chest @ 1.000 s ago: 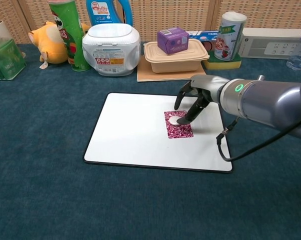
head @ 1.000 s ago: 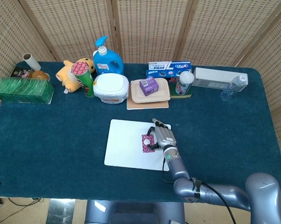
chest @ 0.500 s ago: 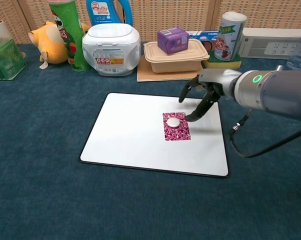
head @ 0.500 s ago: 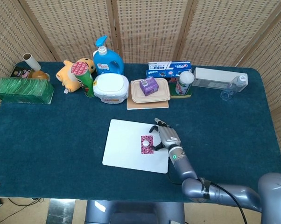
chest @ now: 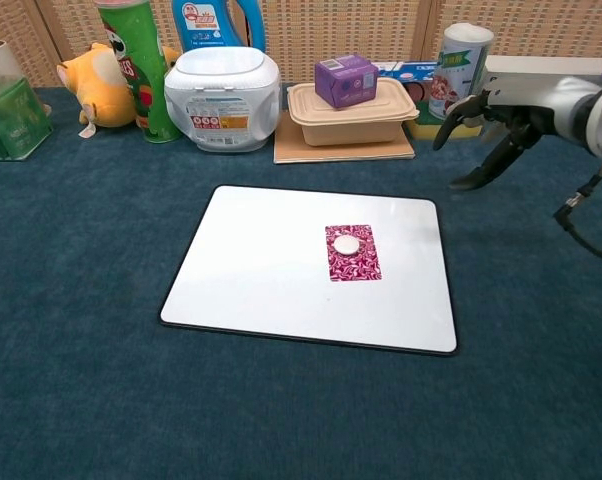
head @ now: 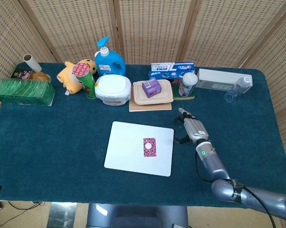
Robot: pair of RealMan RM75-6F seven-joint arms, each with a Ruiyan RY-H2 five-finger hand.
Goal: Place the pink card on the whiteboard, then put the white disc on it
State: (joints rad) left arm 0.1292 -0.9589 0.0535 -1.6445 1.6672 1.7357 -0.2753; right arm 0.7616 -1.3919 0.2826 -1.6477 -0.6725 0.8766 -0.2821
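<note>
The pink card (chest: 352, 252) (head: 149, 147) lies flat on the whiteboard (chest: 261, 270) (head: 128, 149), right of its middle. The white disc (chest: 348, 244) (head: 149, 144) sits on the card's upper half. My right hand (chest: 486, 135) (head: 192, 129) hovers off the board's right edge, well clear of card and disc, fingers spread and curved with nothing in them. My left hand shows in neither view.
Along the table's back stand a green box (head: 23, 91), plush toy (head: 72, 74), green can (head: 86, 80), blue bottle (head: 108, 61), white tub (head: 113, 89), beige lunchbox (head: 153, 93) with a purple carton (head: 151, 87), a cup (head: 187, 84) and a power strip (head: 218, 79).
My right hand let go of the disc on the card, then drew back up and to the right, off the whiteboard. The board shifted slightly left.
</note>
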